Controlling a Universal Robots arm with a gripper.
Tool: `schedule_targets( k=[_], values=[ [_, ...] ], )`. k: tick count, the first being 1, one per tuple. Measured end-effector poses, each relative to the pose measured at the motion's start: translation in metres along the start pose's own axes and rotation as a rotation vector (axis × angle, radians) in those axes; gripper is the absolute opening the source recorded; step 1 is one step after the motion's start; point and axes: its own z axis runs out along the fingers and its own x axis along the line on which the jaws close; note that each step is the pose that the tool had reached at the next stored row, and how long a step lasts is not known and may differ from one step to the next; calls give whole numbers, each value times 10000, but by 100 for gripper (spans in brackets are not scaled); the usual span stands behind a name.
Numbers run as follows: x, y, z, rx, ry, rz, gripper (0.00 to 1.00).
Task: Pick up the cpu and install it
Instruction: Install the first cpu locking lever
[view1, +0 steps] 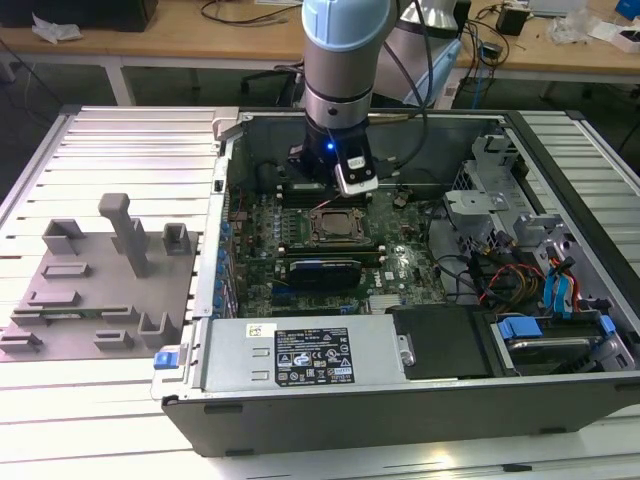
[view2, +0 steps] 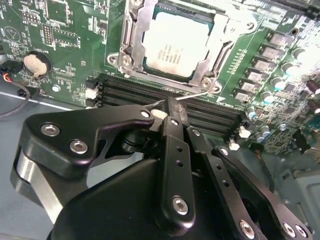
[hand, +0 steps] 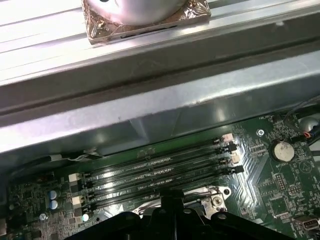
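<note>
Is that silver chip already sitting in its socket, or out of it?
In. The cpu lies flat inside the socket's metal frame on the motherboard, with the gripper above it.

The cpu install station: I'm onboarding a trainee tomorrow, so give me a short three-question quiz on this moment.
1. True or false: the cpu lies inside the socket frame.
2. Multiple choice: the gripper hangs over A) the grey tray, B) the memory slots beside the socket, C) the power supply.
3. Fill in: in the exterior view the grey tray sits to the ___ of the computer case.

Key: 1 true; 2 B; 3 left.
</note>
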Motion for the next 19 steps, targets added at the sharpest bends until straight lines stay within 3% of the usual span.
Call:
schedule_targets(
  k=[4,13,14,15,16,18,19],
  values=[
    [5,36,13,1,0,1,11],
    [-30,41,41,8,-22,87,11],
    [-31,40,46,-11,-84,57,11],
    [-31,40,50,-47,-211,11,11],
    [-30,39,52,-68,-283,-21,11],
    [-31,37,59,-104,-403,-92,11],
    [-31,37,59,-103,-403,-97,11]
  ],
)
